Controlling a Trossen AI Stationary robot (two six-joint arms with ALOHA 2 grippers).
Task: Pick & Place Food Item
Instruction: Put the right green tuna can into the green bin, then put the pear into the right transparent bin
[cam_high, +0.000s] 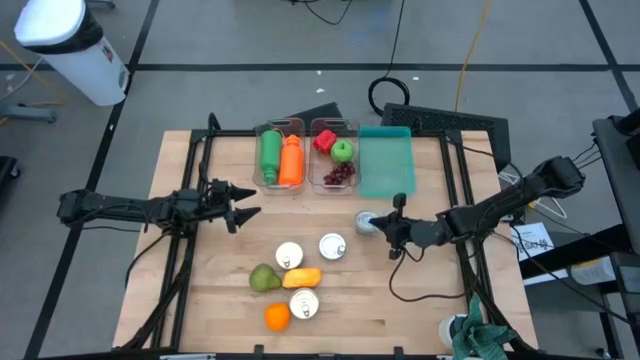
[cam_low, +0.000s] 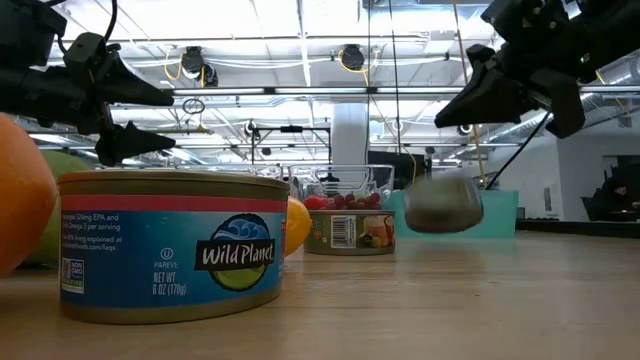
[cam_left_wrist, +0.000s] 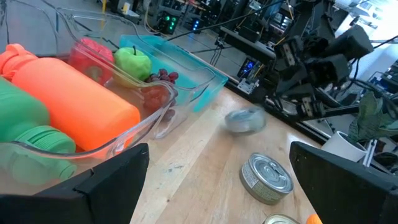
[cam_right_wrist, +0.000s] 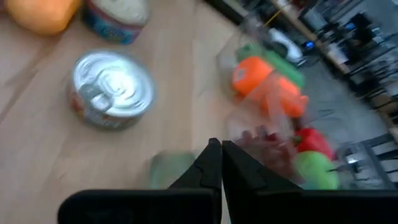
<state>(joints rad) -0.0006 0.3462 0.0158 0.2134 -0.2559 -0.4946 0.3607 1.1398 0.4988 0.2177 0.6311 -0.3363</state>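
A small can (cam_high: 367, 222) is in the air just above the table just before the teal tray; it shows blurred in the low view (cam_low: 443, 205), the left wrist view (cam_left_wrist: 244, 120) and the right wrist view (cam_right_wrist: 168, 169). My right gripper (cam_high: 394, 228) is shut and stands beside and above the can, with its fingers (cam_low: 470, 95) clear of it in the low view. My left gripper (cam_high: 248, 206) hovers open over the table's left part, pointing right, and holds nothing (cam_left_wrist: 217, 186).
Toward the far edge are a clear bin of green and orange bottles (cam_high: 279, 156), a clear bin of apple, pepper and grapes (cam_high: 334, 156) and a teal tray (cam_high: 386, 165). Nearer lie three cans (cam_high: 332, 246) (cam_high: 289, 255) (cam_high: 304, 303), a pear (cam_high: 264, 278), a yellow fruit (cam_high: 303, 277) and an orange (cam_high: 277, 317).
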